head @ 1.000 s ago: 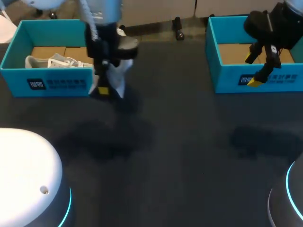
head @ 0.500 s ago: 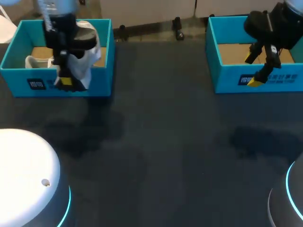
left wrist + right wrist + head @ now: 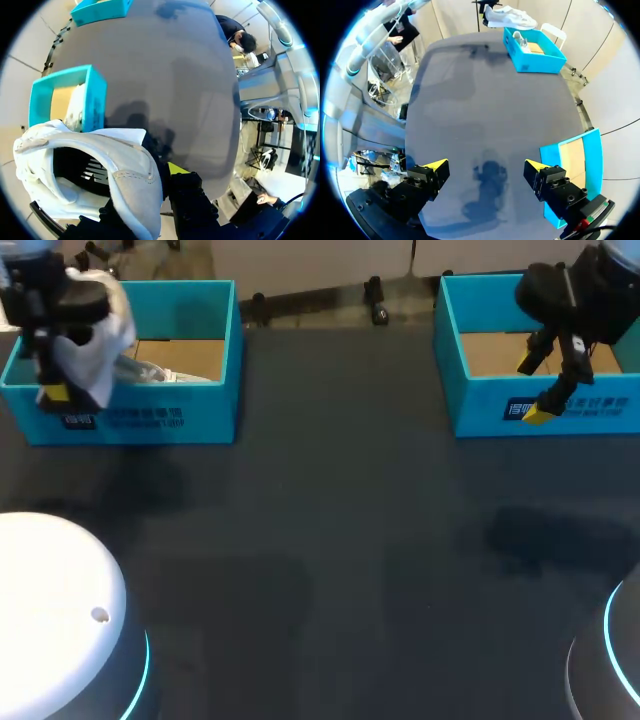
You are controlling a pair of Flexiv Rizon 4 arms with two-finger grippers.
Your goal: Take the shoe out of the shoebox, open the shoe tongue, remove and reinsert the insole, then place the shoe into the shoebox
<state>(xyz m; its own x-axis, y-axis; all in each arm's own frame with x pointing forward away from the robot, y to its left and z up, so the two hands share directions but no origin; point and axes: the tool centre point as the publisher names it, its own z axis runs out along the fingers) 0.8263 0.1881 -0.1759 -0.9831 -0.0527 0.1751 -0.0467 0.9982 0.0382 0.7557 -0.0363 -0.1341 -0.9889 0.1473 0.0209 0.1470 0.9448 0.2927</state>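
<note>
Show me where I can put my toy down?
The table between the blue boxes is bare. The right box looks empty, but the right gripper hangs at its front wall. The left box is crowded: the left gripper holds a white shoe above it, the other shoe inside.

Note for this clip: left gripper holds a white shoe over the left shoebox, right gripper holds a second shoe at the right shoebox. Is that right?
No. The right gripper is open and empty at the right shoebox, as the right wrist view shows. The left gripper does hold a white shoe over the left shoebox.
</note>
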